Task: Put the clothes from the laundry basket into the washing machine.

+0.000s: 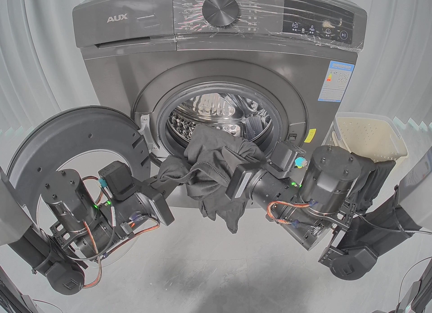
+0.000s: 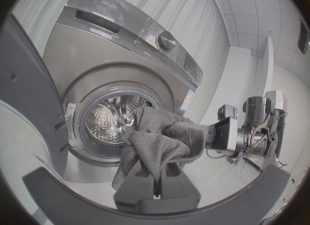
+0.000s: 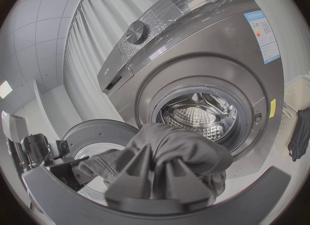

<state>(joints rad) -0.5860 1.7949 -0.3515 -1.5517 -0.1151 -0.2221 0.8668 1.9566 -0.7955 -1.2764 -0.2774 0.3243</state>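
A dark grey garment (image 1: 211,161) hangs in front of the washing machine's open drum (image 1: 216,111), stretched between both grippers. My left gripper (image 2: 158,183) is shut on one bunched end of the garment (image 2: 161,141), low and left of the opening. My right gripper (image 3: 158,177) is opening on the other part of the garment (image 3: 180,144), its fingertips buried in folds just before the drum's lower rim. Loose ends dangle below toward the floor. The cream laundry basket (image 1: 391,122) stands right of the machine with more dark clothes (image 1: 371,179) draped over its front edge.
The round door (image 1: 76,134) is swung fully open to the left, behind my left arm. The steel drum looks bare inside. Pale floor (image 1: 202,264) lies in front of the machine and curtains hang behind it.
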